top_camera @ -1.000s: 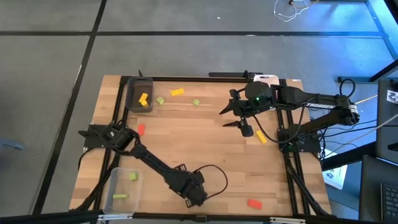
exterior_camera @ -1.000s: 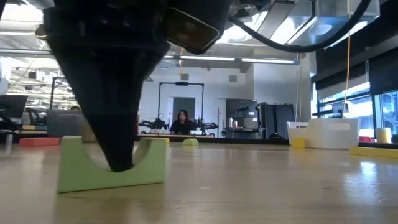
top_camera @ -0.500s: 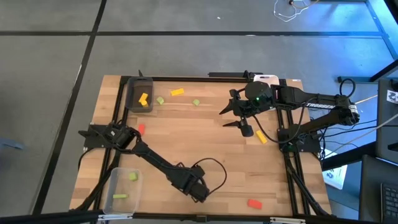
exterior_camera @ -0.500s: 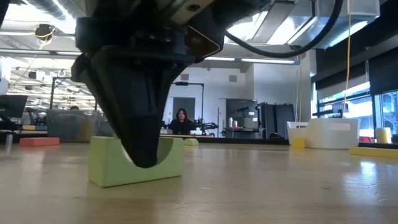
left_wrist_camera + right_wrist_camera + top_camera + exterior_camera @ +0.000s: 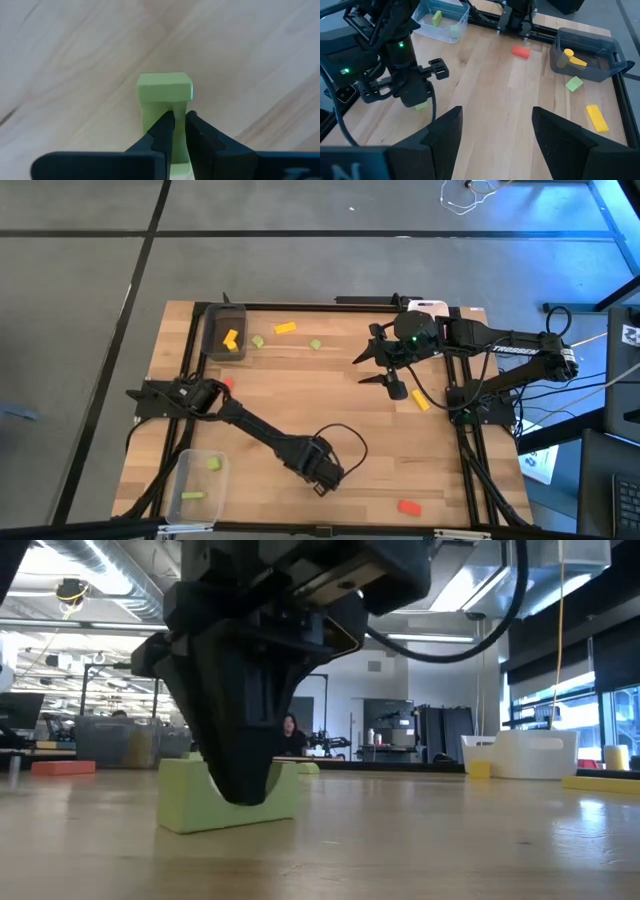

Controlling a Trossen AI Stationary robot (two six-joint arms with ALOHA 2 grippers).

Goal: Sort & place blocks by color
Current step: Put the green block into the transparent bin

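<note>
On the table (image 5: 300, 395), going left to right, the clear tray (image 5: 198, 480) holds two green blocks and the grey tray (image 5: 223, 331) two yellow ones, while a red block (image 5: 227, 387), a green block (image 5: 258, 341), a yellow bar (image 5: 286, 328), a green bit (image 5: 316, 344), another yellow (image 5: 420, 400) and a red (image 5: 408, 506) lie loose, so most sorting seems left. The left pincer (image 5: 178, 131) is low at the front middle, its fingers nearly closed over a green block (image 5: 165, 90) resting on the wood; whether they grip it I cannot tell. The right pincer (image 5: 496, 131) hangs wide open and empty over the far right.
</note>
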